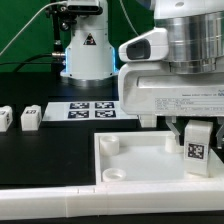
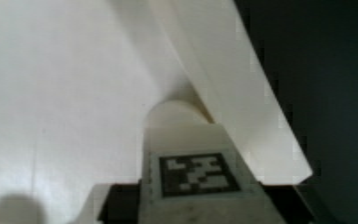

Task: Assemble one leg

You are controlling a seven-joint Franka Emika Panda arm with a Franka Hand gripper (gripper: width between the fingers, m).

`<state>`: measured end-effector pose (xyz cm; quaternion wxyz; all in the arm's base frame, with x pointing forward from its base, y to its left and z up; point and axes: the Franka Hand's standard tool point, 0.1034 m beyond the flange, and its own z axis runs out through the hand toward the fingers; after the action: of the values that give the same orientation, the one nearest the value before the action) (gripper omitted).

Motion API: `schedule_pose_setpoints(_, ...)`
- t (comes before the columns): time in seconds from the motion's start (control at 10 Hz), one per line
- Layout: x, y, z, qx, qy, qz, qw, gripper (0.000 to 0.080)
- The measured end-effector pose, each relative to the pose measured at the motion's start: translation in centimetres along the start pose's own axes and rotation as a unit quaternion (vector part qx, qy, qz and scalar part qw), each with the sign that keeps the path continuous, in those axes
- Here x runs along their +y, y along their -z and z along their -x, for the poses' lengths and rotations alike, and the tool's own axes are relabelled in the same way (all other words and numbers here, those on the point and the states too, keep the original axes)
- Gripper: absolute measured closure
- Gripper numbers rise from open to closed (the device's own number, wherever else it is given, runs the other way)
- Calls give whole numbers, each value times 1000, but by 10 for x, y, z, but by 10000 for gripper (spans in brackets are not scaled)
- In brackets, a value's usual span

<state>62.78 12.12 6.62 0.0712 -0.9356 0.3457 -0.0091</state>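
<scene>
My gripper [image 1: 197, 130] is shut on the leg [image 1: 197, 147], a small white block with a black-and-white tag on its face. I hold it upright over the right side of the large white panel [image 1: 140, 165], its lower end close to the panel. I cannot tell whether they touch. In the wrist view the leg [image 2: 190, 140] sits between my dark fingers [image 2: 126, 200], with the gripper [image 2: 202, 205] closed round it and the panel [image 2: 69, 100] beneath. Round sockets [image 1: 108, 145] show at the panel's left corners.
Two more small white tagged blocks [image 1: 30, 118] stand on the black table at the exterior view's left. The marker board [image 1: 93, 109] lies behind the panel. The arm's base [image 1: 85, 50] stands at the back. A long white rail [image 1: 50, 205] runs along the front.
</scene>
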Motion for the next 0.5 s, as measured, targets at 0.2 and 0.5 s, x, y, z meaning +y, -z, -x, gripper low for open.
schedule_pose_setpoints(0.2,-1,-1,0,0,-142,-1,990,505)
schedule_pose_setpoints(0.5,-2,-2,-2,-11,-342,-17,939,505)
